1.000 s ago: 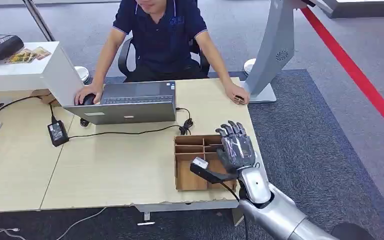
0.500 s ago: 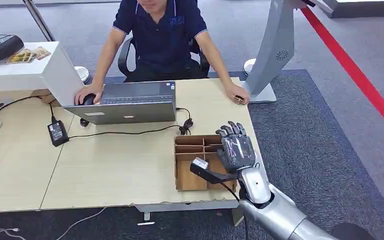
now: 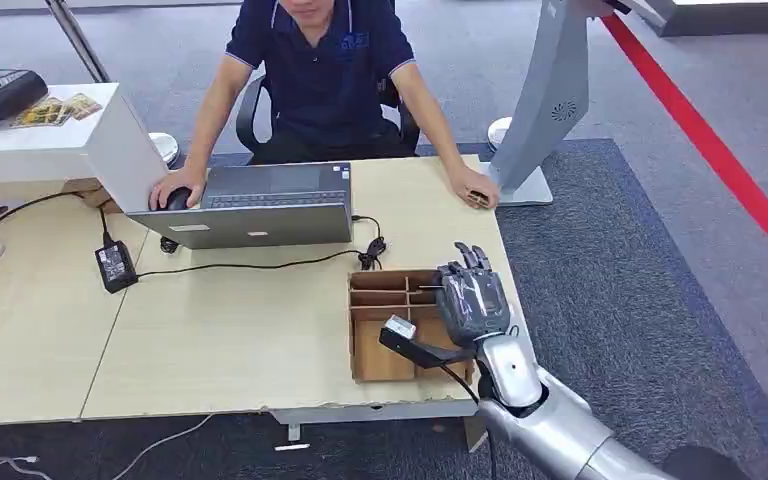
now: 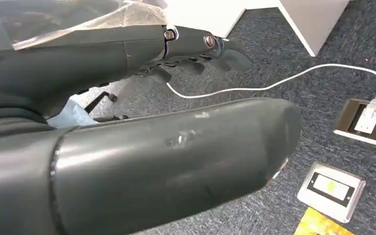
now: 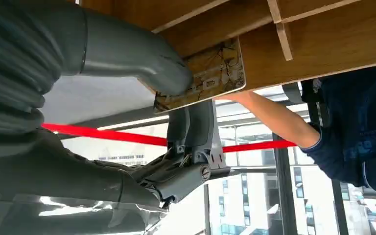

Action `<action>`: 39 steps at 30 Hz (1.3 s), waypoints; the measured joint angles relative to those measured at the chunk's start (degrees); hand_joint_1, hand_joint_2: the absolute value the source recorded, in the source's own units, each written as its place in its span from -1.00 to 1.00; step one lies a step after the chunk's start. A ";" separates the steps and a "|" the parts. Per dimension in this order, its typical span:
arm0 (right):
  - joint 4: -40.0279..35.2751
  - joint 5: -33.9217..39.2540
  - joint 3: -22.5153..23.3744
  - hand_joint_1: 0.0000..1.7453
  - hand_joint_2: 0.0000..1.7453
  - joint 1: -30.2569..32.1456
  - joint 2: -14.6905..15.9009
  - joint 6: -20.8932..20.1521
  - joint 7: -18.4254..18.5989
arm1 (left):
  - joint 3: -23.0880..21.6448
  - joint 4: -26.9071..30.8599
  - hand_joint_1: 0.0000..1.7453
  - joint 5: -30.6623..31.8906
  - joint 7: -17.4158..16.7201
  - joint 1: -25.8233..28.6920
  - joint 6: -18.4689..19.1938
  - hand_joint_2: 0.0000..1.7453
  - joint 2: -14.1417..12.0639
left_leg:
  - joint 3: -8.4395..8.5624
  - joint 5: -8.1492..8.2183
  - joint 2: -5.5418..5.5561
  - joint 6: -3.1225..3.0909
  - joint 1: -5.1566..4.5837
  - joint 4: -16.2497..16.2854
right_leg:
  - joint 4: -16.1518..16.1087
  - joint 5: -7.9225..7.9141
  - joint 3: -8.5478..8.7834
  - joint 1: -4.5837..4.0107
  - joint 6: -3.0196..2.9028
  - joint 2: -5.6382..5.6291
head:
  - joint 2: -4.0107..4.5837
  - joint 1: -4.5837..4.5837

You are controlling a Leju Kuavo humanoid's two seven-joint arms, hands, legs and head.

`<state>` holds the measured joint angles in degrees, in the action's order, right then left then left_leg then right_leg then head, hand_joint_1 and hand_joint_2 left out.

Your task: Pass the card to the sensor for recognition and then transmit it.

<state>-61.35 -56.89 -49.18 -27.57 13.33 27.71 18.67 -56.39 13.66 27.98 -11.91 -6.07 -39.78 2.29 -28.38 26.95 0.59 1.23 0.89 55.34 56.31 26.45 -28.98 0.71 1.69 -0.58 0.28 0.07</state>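
Observation:
My right hand (image 3: 473,300) hangs over the right side of a wooden divided box (image 3: 380,358) near the table's front right corner. In the right wrist view its thumb (image 5: 142,54) presses a patterned card (image 5: 203,78) against the darker fingers (image 5: 191,127), just beside the box's partitions (image 5: 323,34). In the head view the card's thin edge sticks out to the left of the hand. My left hand (image 4: 142,161) hangs above the carpet with its fingers stretched out and holds nothing. A black device (image 3: 0,92) sits on a white counter at the far left, with picture cards (image 3: 55,108) beside it.
A person (image 3: 320,70) sits across the table with one hand on a mouse and the other hand (image 3: 475,195) flat near the right edge. A laptop (image 3: 260,205), its cable and a power brick (image 3: 115,265) lie between us. A grey kiosk stand (image 3: 550,100) rises at the back right.
My right hand's fingers nearest the box have curled in, closing on the card with the thumb, while the other two stay stretched out. The person and the things on the table have stayed put.

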 joint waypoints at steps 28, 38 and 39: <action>-34.98 -2.84 16.34 1.00 1.00 4.97 14.97 -0.13 10.38 | 3.39 -0.02 -1.00 1.00 -0.48 1.03 -0.33 -1.00 -0.57 | -0.03 0.01 0.04 -0.02 -0.06 0.15 | -0.03 -0.05 -0.04 0.06 0.05 -0.01 | 0.02 -0.02; -51.58 -3.74 29.86 1.00 1.00 11.09 21.68 1.14 12.09 | 5.90 -0.02 -1.00 1.71 -0.11 1.02 -0.33 -1.00 -0.66 | 0.00 0.01 -0.01 -0.02 -0.04 0.12 | -0.02 -0.06 0.01 0.04 0.05 -0.06 | 0.00 0.02; -52.10 -3.74 30.05 1.00 1.00 11.58 21.75 1.18 11.70 | 5.95 0.00 -1.00 1.86 -0.11 1.00 -0.33 -1.00 -0.63 | -0.01 0.00 -0.01 -0.03 -0.03 0.12 | -0.02 -0.06 0.01 0.03 0.05 -0.04 | 0.02 0.00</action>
<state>-113.45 -60.63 -19.13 -15.99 35.08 28.89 30.37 -50.45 13.66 29.84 -12.02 -5.07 -40.11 1.66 -28.39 26.95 0.58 1.20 0.86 55.46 56.29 26.39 -28.97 0.74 1.74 -0.61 0.31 0.07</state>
